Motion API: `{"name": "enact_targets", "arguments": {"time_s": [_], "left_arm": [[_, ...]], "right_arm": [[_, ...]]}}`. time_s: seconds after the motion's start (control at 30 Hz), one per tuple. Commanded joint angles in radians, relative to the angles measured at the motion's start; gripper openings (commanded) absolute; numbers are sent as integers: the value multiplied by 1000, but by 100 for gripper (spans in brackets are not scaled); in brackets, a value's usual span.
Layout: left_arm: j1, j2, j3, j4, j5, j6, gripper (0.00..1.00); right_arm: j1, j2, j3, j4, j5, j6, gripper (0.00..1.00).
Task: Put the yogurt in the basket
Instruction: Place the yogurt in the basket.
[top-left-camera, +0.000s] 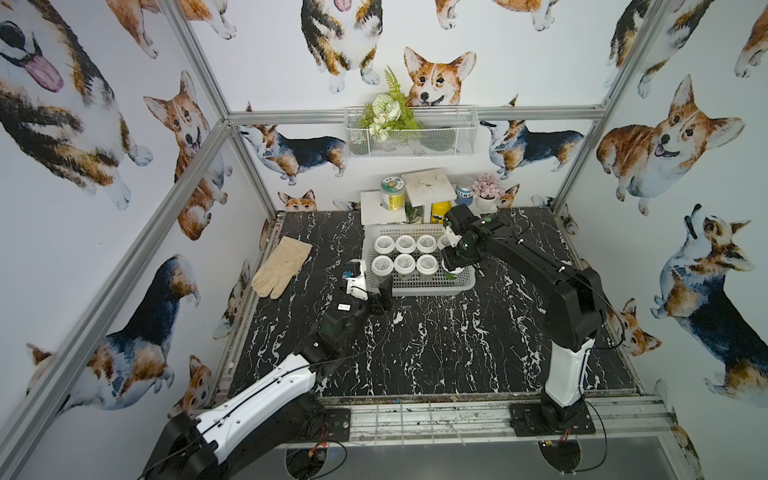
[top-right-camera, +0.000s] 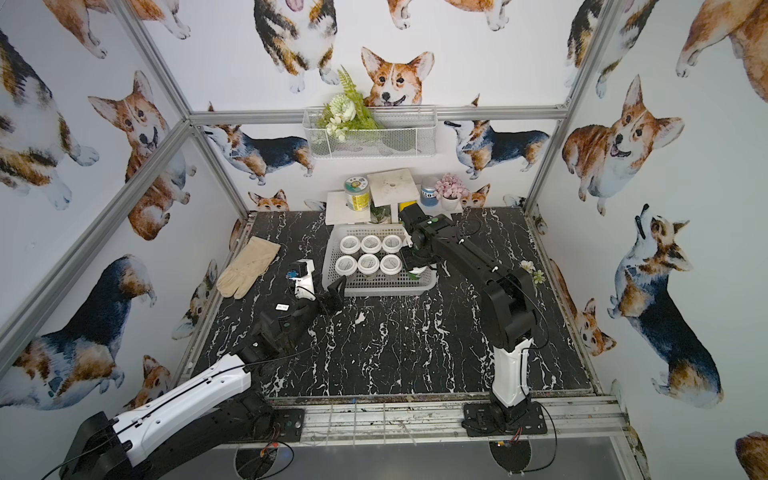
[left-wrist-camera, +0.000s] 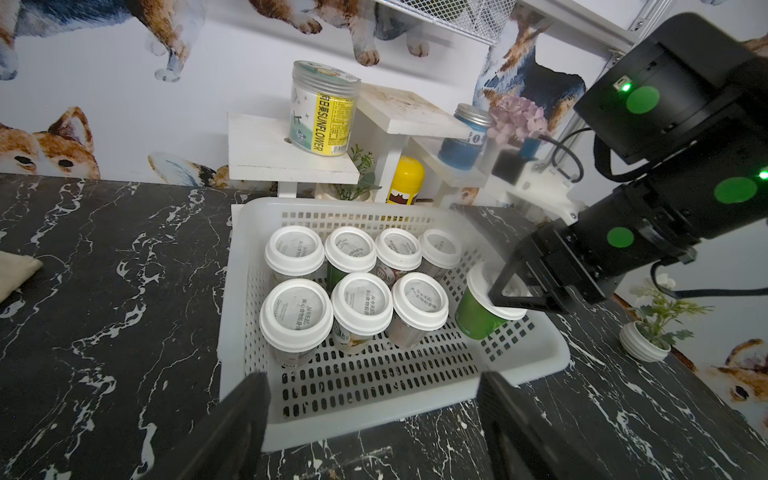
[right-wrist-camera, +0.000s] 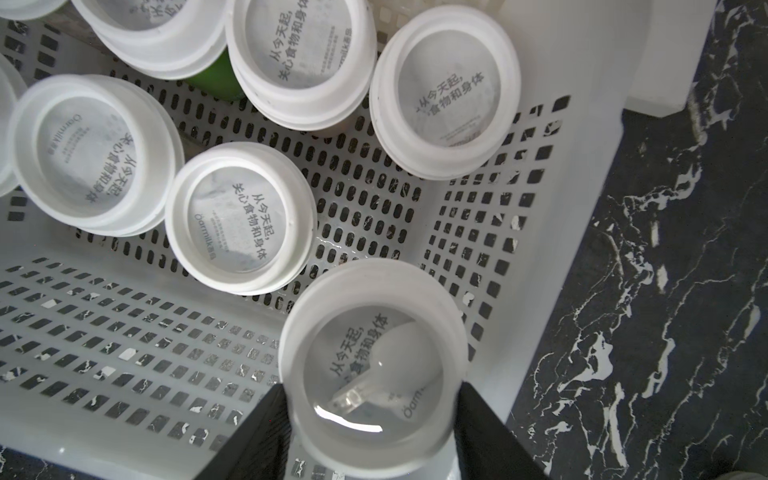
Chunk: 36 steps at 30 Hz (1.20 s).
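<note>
Nearest the camera, the left gripper (left-wrist-camera: 374, 386) hangs just off the near rim of the basket (left-wrist-camera: 365, 419), its black fingers spread wide with nothing between them. Seven yogurt cups (left-wrist-camera: 362, 303) stand upright inside, four in the far row and three in the near row, filling the basket's left and middle. At the right end of the near row the right gripper (left-wrist-camera: 515, 291) is clamped across the white lid of an eighth cup (left-wrist-camera: 476, 318) — green-sided, tilted, low inside the basket beside its right wall — and whether its base touches the floor cannot be told. A pale glove (top-left-camera: 282, 266) lies well left on the black marble table (top-left-camera: 436, 345)
</note>
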Motion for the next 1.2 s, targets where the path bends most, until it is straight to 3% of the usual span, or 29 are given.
{"name": "enact_targets", "arguments": {"time_s": [0.0, 1.17], "left_arm": [[1, 4, 10, 10, 3, 2, 84], [1, 10, 17, 6, 6, 3, 84]], "right_arm": [[-2, 9, -6, 38, 18, -2, 64], [-19, 49, -95, 183, 50, -4, 60]]}}
